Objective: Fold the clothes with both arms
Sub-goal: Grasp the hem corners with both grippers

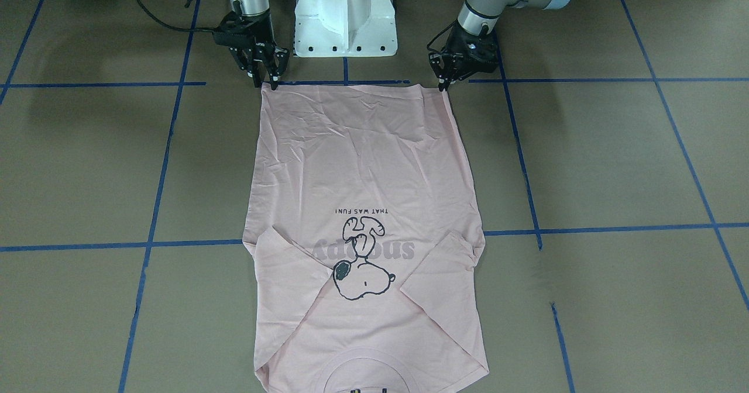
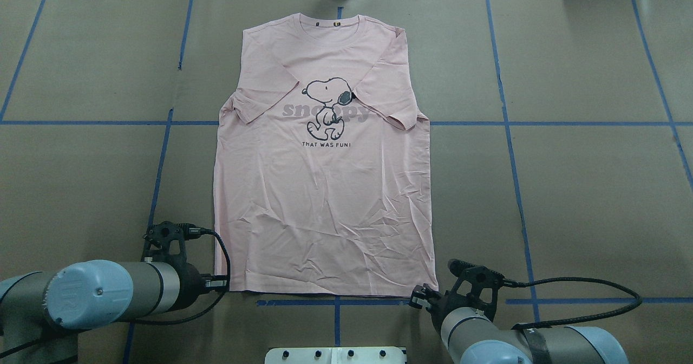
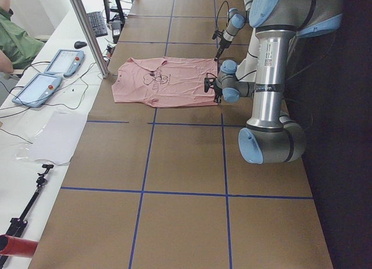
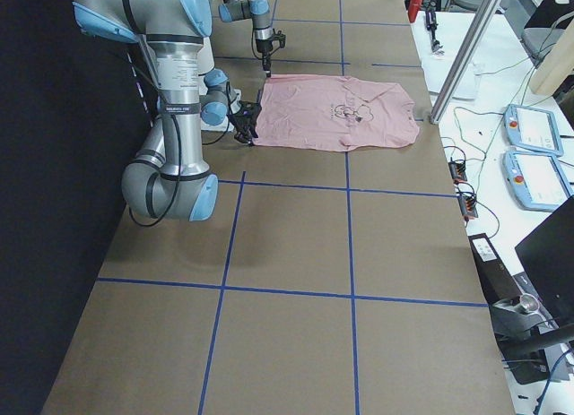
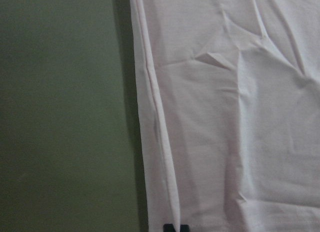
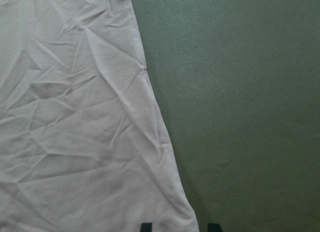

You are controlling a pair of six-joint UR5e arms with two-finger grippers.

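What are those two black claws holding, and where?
The left gripper looks shut on a bottom corner of the pale pink T-shirt; the right gripper is open astride the other.

Brown tabletop (image 2: 584, 201), gridded with blue tape (image 2: 541, 123). Pink T-shirt (image 2: 325, 218) lies flat at centre, collar toward 12 o'clock in the overhead view.

Seen from overhead, the grey metal left arm (image 2: 92, 293) with light blue joint caps reaches in from eight o'clock and the matching right arm (image 2: 487, 337) from five o'clock, both wrists bent downward. The black two-finger left gripper (image 1: 443, 84) points down, fingertips (image 5: 170, 227) almost together, seemingly pinched on a corner of the pale pink T-shirt (image 1: 363, 165). The black two-finger right gripper (image 1: 266, 82) also points down, its fingertips (image 6: 145, 227) set apart.
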